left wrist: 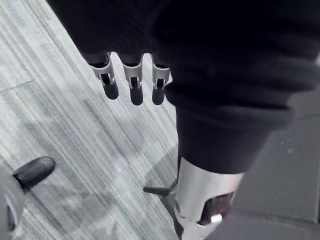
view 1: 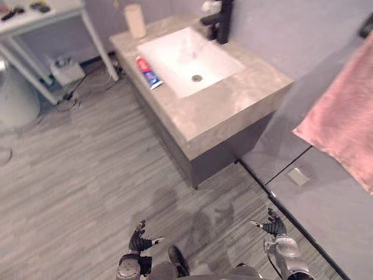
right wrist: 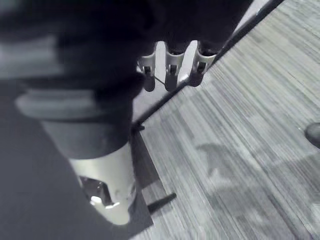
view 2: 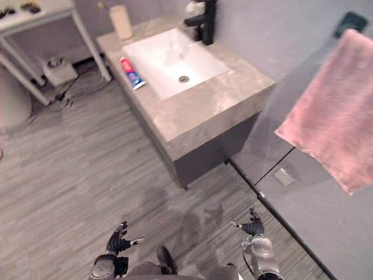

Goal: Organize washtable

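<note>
A grey stone washtable (view 1: 233, 111) with a white sink (view 1: 186, 58) stands ahead, a black faucet (view 1: 221, 20) at its back. On the counter left of the sink lies a red, white and blue toothpaste tube (view 1: 149, 72). A cream cylindrical cup (view 1: 135, 20) stands at the far left corner. My left hand (view 1: 139, 240) hangs low over the floor, fingers relaxed and empty. My right hand (view 1: 273, 225) also hangs low, open and empty. Both are well short of the washtable.
A pink towel (view 1: 344, 122) hangs on the wall at the right. A white table (view 1: 41, 17) with small dark items stands at the far left, a white box (view 1: 67, 71) and cables beneath it. Grey plank floor (view 1: 87, 175) lies between me and the washtable.
</note>
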You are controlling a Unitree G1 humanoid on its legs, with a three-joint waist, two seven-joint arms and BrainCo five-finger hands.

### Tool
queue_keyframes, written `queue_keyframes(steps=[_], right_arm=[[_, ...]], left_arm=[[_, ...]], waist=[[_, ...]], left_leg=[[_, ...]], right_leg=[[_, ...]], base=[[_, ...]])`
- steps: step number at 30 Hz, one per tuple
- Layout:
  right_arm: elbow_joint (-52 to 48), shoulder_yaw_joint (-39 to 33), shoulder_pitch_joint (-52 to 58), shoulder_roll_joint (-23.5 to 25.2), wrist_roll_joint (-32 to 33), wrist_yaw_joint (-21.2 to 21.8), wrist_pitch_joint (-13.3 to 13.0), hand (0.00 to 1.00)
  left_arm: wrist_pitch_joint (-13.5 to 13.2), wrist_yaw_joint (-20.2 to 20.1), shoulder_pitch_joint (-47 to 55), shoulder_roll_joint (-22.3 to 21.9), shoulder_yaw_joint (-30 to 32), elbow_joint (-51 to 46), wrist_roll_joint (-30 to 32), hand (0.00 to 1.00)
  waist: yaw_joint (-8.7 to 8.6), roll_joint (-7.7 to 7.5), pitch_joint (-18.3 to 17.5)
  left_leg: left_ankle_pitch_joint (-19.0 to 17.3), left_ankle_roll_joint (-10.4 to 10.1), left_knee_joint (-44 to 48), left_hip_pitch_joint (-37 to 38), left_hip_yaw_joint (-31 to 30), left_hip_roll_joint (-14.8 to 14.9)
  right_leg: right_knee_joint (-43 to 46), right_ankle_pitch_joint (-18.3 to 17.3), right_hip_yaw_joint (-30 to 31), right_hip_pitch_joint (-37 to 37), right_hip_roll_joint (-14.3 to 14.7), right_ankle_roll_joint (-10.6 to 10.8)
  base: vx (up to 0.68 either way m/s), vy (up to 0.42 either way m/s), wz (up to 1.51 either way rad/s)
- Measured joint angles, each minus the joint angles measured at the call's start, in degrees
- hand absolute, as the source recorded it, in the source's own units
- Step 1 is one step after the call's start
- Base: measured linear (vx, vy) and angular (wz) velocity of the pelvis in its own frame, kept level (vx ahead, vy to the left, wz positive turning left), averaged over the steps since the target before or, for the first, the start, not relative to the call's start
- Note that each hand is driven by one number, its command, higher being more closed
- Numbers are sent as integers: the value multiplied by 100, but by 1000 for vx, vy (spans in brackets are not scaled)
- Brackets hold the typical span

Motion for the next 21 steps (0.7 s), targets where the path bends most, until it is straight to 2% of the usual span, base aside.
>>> queue_keyframes(steps=[1,2,3,6,8,11,12,13,14,15,17,19,20,21], right_arm=[[2,126,-35,26,-74,24,32,0],[7,143,-128,88,-154,44,48,0],[27,172,-188,98,-179,47,52,0],[36,351,-401,75,-207,59,78,0],[36,350,-424,52,-213,56,84,0],[39,353,-348,17,-216,58,98,0],[31,353,-296,10,-215,61,101,0],[19,354,-232,10,-214,61,101,0],[-36,355,-94,13,-204,66,101,0],[-73,360,2,12,-189,70,101,0],[-80,444,67,12,-179,83,104,0],[-91,536,94,27,-162,128,101,0],[-132,572,169,22,-143,131,87,0],[-145,571,223,22,-138,130,81,0]], left_arm=[[-3,2,7,66,33,3,1,0],[-9,2,9,105,139,11,3,0],[-9,5,8,108,210,27,3,0],[-8,18,105,100,440,100,2,0],[-3,17,232,92,528,160,1,0],[-1,13,267,27,746,158,0,0],[1,10,266,28,799,141,0,0],[4,9,270,35,801,104,0,0],[6,4,284,37,799,-10,-2,0],[7,2,283,40,798,-91,-5,0],[7,5,283,59,795,-174,-11,0],[30,5,283,48,733,-210,-19,0],[34,5,271,53,621,-237,-89,0],[33,3,242,53,579,-266,-126,0]], waist=[[72,-13,35],[143,-13,76],[163,-12,108],[247,-2,232],[357,55,265],[425,87,280],[444,65,285],[467,31,307],[451,-31,331],[418,-76,351],[355,-129,431],[356,-101,500],[346,-63,541],[334,-56,542]], left_leg=[[-12,16,61,-43,-77,-41],[-90,123,276,-206,-168,-27],[-132,159,410,-291,-203,-13],[-522,234,1216,-739,-352,94],[-1006,262,1997,-1158,-543,229],[-1411,303,2629,-1505,-814,222],[-1542,357,2818,-1624,-999,130],[-1579,418,2865,-1640,-1102,-8],[-1635,509,2863,-1627,-1310,-259],[-1688,597,2862,-1611,-1479,-450],[-1744,691,2847,-1521,-1774,-713],[-1807,792,2786,-1236,-1982,-776],[-1803,770,2670,-1002,-2211,-820],[-1801,764,2596,-893,-2345,-847]], right_leg=[[5,14,-8,10,-40,24],[16,37,-56,-2,-53,66],[22,49,-90,-2,-59,92],[69,17,-170,-16,-59,146],[261,-137,-187,-48,-71,357],[575,-429,-113,-65,-94,482],[900,-761,316,-194,-109,393],[1192,-1083,873,-395,-74,25],[1598,-1601,1768,-672,77,-457],[1967,-1909,2373,-853,202,-584],[2727,-2174,2955,-1304,409,-466],[3114,-2201,2971,-1776,726,-424],[3130,-2172,2965,-2011,931,-370],[3087,-2145,2967,-2130,1014,-325]], base=[[-64,33,29],[-71,13,30],[-79,-5,31],[-90,31,24],[-98,111,31],[-34,112,52],[8,121,76],[22,106,107],[50,92,115],[72,82,120],[136,48,92],[211,42,65],[205,31,62],[262,15,100]])
